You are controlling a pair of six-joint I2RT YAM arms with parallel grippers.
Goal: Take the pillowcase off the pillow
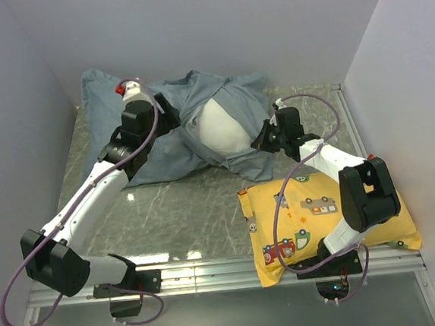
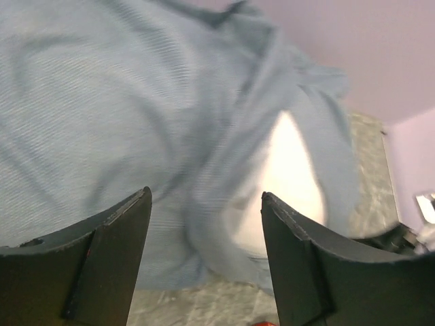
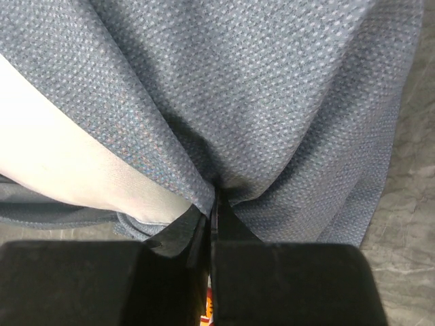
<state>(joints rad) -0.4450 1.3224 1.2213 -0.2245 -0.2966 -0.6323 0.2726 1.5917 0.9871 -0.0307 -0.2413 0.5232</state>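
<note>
Blue-grey cloth fills both wrist views. The pillowcase (image 1: 172, 148) lies crumpled at the far end of the table (image 1: 199, 210), between the two grippers. The white pillow (image 1: 223, 126) bulges bare out of its opening on the side toward the right gripper.

The left gripper (image 2: 204, 197) has its jaws spread wide with nothing between them. Its fingers (image 2: 102, 251) hang over the pillowcase, which spreads ahead of and below them, blurred in this view. Whether the fingertips touch the cloth I cannot tell. Ahead and to the right of this gripper the pillow shows as a bright white wedge framed by a fold of cloth. From above, the gripper sits over the left half of the pillowcase, just left of the pillow's bare part.

The right gripper (image 3: 215, 204) has its jaws pressed together, pinching a fold of the pillowcase. The cloth runs down into the seam between the fingers and fans out ahead of them in creases. To the left of the pinch, the pillow's white surface shows under the cloth's edge; to the right lies bare marbled table. From above, this gripper is at the right edge of the pillowcase, just right of the pillow.

Behind that gripper, under the right arm, lies a yellow cloth (image 1: 264, 212) printed with cartoon cars, close to the pillowcase's near edge.
</note>
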